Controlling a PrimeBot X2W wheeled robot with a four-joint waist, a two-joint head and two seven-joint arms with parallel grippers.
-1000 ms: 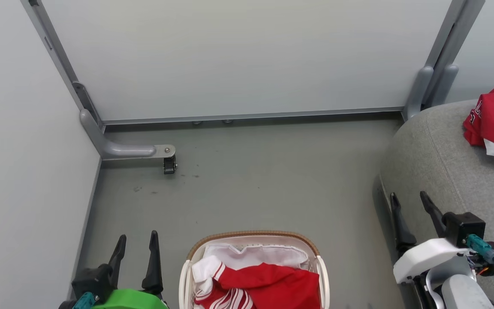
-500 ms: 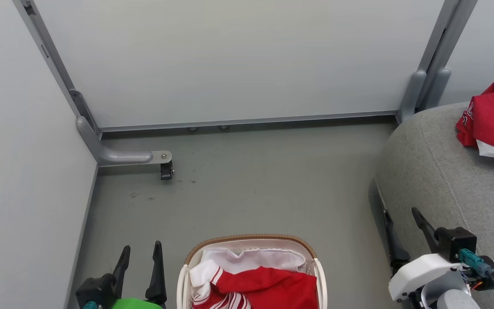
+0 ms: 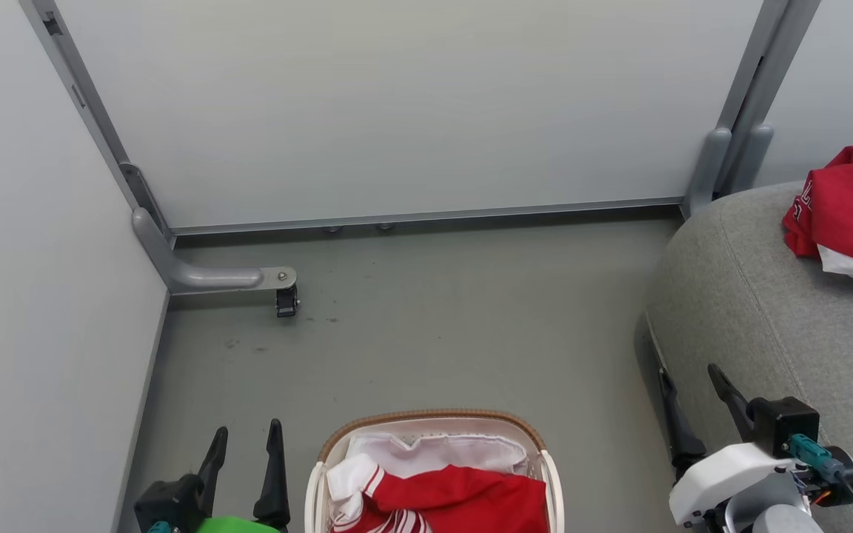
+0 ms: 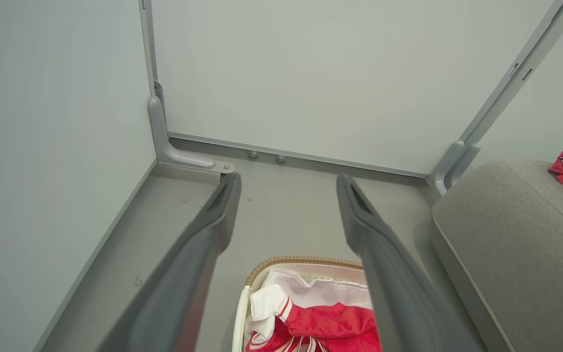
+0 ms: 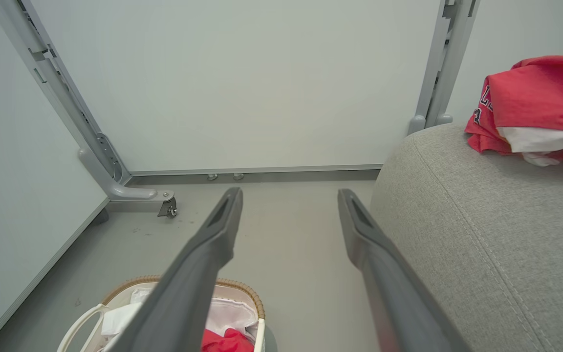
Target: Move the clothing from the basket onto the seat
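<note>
The white basket [image 3: 434, 419] with a brown rim stands on the floor at the bottom centre; the basket [image 4: 281, 261] also shows between the left fingers. Red clothing [image 3: 463, 496] with white stripes lies in it on a white liner [image 3: 434, 448]. Another red garment [image 3: 845, 211] rests on the grey seat [image 3: 760, 296] at the right, seen too as the garment [image 5: 535, 105] on the seat [image 5: 482, 234]. My left gripper [image 3: 247, 435] hangs open left of the basket. My right gripper [image 3: 687, 374] stands open at the seat's near edge. Both hold nothing.
White partition panels [image 3: 412, 104] close off the far and left sides. A grey bracket foot with a caster [image 3: 286, 300] stands on the grey floor [image 3: 434, 318] at the far left. A grey post [image 3: 737, 155] rises behind the seat.
The whole head view has shifted slightly, so the camera moved. Both grippers sit lower in the picture than a second ago and stay open. The clothing has not moved.
</note>
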